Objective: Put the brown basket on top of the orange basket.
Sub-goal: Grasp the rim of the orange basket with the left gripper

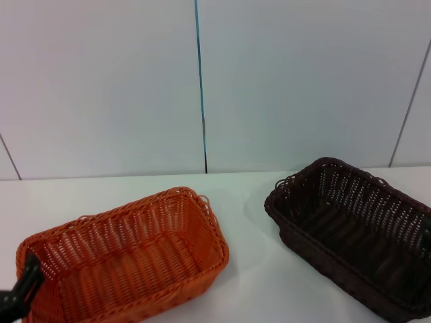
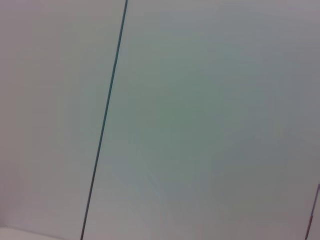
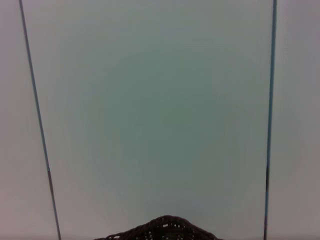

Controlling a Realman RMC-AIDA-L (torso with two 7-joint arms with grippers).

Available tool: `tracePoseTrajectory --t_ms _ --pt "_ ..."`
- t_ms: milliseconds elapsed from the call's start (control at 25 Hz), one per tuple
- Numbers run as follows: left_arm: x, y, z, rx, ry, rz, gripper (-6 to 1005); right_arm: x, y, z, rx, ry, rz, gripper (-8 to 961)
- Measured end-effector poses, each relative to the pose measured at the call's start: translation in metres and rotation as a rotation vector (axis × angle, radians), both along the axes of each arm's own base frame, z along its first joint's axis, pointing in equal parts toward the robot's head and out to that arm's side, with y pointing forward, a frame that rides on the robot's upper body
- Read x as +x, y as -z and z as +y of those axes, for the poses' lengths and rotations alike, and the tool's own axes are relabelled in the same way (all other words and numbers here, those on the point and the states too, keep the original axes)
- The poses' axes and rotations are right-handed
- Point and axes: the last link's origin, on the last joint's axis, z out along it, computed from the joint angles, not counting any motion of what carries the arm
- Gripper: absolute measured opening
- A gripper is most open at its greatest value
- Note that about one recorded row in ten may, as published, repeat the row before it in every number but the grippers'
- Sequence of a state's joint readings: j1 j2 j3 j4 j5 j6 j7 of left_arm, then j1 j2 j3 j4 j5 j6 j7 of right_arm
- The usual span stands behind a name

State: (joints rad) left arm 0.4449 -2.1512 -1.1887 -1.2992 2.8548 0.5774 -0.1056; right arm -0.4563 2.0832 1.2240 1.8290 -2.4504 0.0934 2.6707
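Note:
The orange basket (image 1: 124,259) sits on the white table at the front left, its opening up and empty. The brown basket (image 1: 353,232) sits apart from it at the right, also upright and empty, and runs off the right edge of the head view. Part of its rim (image 3: 162,229) shows at the edge of the right wrist view. My left gripper (image 1: 23,286) shows as a black part at the orange basket's near left end, against its rim. My right gripper is out of view. The left wrist view shows only the wall.
The white table (image 1: 246,222) has a bare strip between the two baskets. A pale panelled wall (image 1: 202,81) with a dark vertical seam stands right behind the table.

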Motion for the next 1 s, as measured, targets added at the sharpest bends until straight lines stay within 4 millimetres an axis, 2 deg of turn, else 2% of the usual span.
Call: tracePoseTrajectory --t_ms 80,160,200,480,600,760,1000 --pt "0.007 -0.007 0.006 -0.019 -0.003 0.013 885 -0.002 0.0 0.001 -0.004 -0.007 -0.005 733" --pt "0.019 -0.027 0.021 -0.055 -0.04 0.039 885 -0.003 0.001 0.002 -0.011 -0.011 -0.007 733" --pt "0.02 -0.029 0.023 -0.066 -0.05 0.044 885 -0.004 0.001 0.002 -0.013 -0.013 -0.008 733" --pt "0.039 -0.059 0.069 -0.371 -0.251 0.059 885 -0.003 0.002 0.004 -0.019 -0.017 -0.012 732" --pt "0.036 -0.059 0.084 -0.466 -0.324 0.051 885 -0.002 0.002 0.004 -0.018 -0.013 -0.014 732" --pt "0.03 -0.048 0.106 -0.576 -0.392 0.047 884 0.0 0.001 0.003 -0.015 -0.007 -0.015 732" --pt "0.007 -0.041 0.126 -0.654 -0.493 0.017 884 -0.005 -0.003 0.004 -0.023 -0.016 -0.017 733"
